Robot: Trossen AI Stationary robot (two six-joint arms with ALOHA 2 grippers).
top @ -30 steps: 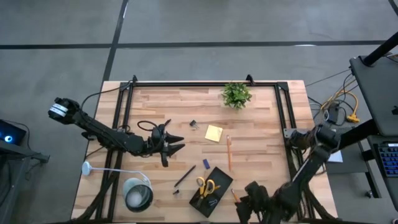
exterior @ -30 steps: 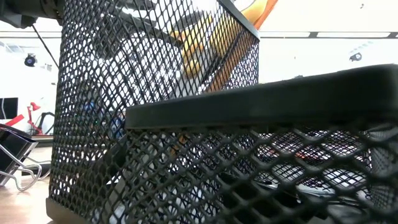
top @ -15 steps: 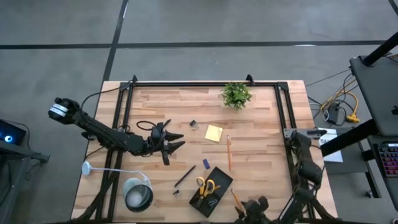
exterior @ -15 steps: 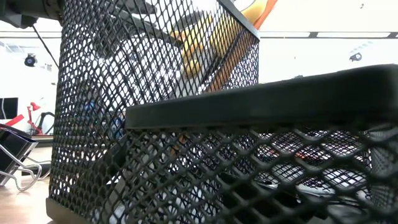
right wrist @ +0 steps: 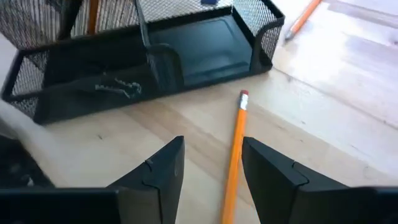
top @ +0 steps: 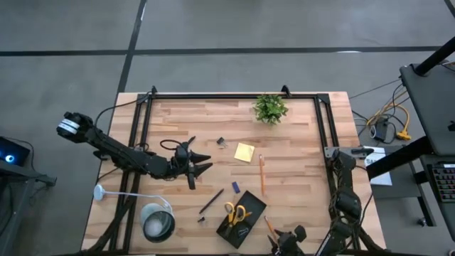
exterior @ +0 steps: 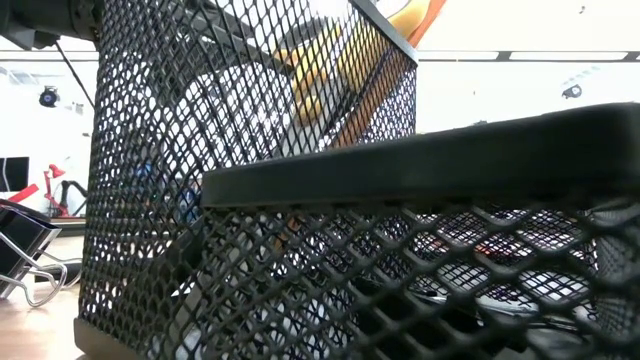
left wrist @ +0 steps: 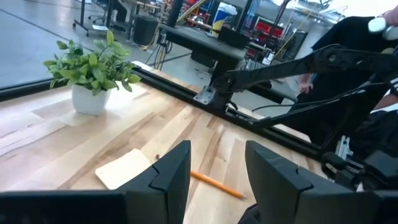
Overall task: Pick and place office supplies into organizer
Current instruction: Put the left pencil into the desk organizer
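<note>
High view: left gripper sat mid-table, fingers spread apart with nothing between them. Ahead of its tips, near, lay the small binder clip, and just past that the yellow sticky-note pad. An orange pencil lay beyond the pad, well apart from the fingers. A black pen and a small blue piece lay off to the gripper's side, toward the near table edge. The potted plant stood far ahead, by the back rail.

Right gripper was at the near table edge, just beside the organizer. The organizer held the yellow-handled scissors. A second orange pencil lay on the wood between organizer and gripper.

Right wrist view: fingers parted, not gripping anything; that pencil ran between them on the tabletop, eraser end pointing away toward the organizer's mesh wall. Couldn't tell whether either finger touched it.

Left wrist view: open fingers framed the first pencil, with the pad left of them, both on the table ahead, untouched.

Low view: blocked by organizer mesh; scissors handle showed through it.
</note>
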